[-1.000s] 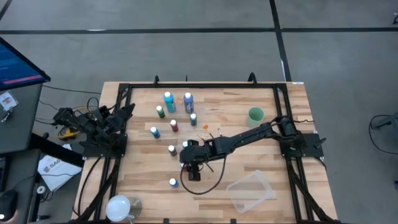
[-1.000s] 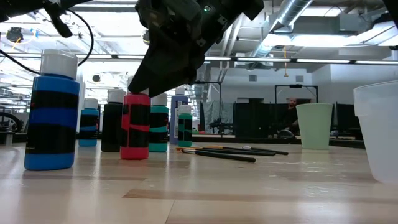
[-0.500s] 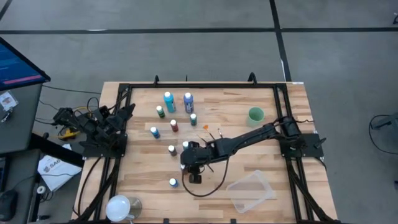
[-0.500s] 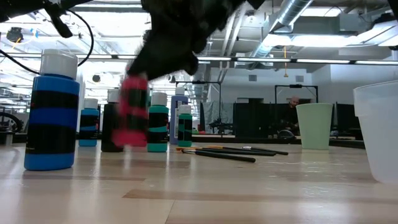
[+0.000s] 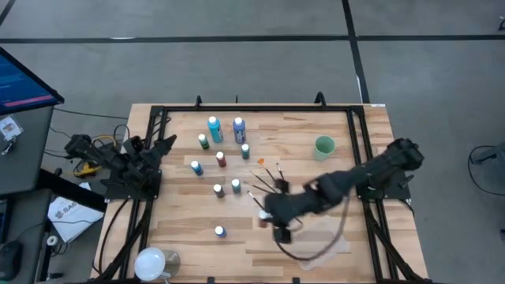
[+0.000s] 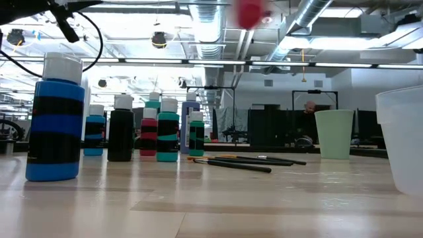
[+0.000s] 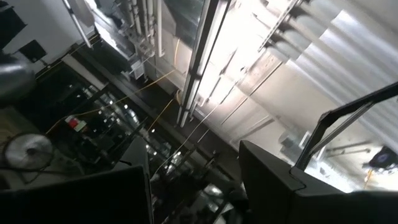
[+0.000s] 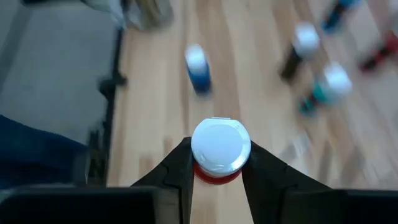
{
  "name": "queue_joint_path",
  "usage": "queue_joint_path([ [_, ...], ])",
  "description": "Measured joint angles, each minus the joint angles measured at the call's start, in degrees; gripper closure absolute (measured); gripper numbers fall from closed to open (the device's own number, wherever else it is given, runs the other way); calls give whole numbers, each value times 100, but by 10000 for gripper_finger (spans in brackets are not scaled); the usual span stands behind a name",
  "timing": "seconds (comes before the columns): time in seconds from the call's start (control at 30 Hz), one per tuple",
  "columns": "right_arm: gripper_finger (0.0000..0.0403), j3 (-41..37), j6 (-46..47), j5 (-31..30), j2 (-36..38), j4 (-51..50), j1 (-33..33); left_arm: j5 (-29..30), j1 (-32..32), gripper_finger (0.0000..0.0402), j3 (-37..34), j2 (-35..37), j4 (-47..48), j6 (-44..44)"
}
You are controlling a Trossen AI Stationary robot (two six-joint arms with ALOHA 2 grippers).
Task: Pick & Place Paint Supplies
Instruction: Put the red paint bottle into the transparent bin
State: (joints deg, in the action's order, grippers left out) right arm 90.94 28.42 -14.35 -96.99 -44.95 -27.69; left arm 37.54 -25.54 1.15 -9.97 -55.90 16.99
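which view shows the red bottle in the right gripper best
The right wrist view: the red bottle sits white cap up between the right gripper's fingers. The low view catches only a red blur up high, the high view a speck, the left wrist view nothing.

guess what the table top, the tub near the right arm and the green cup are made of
Table top: looks like wood, pale planks with visible grain and joints, low sheen. Tub: probably clear plastic, since the room shows faintly through its frosted wall. Green cup: likely matte plastic, with even pale green colour and no reflections, though paper can't be ruled out.
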Motion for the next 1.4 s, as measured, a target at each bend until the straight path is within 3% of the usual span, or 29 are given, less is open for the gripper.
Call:
queue_joint_path([
  [0.23, 306, -4, 2506, -1301, 223, -2122, -1150, -3, 0, 270, 2, -141, -51, 2],
  [0.43, 306, -107, 4606, -1764, 222, -3293, -1961, -4, 0, 270, 2, -143, -107, 0],
  [0.7, 303, -1355, 7241, -1920, 347, -3183, -2839, -4, 0, 270, 2, -141, -118, 2],
  [0.83, 302, -1838, 8090, -2136, 343, -2864, -3128, -4, 0, 270, 1, -141, -119, 1],
  [1.0, 301, -2086, 7775, -2454, 323, -2185, -3269, -4, 0, 270, 0, -141, -120, 0],
  [1.23, 301, -2114, 5301, -2521, 319, -316, -2769, -7, 0, 270, 2, -141, -120, 0],
  [1.4, 301, -2111, 4344, -2501, 227, 90, -2390, -7, 0, 270, 2, -141, -120, 0],
])
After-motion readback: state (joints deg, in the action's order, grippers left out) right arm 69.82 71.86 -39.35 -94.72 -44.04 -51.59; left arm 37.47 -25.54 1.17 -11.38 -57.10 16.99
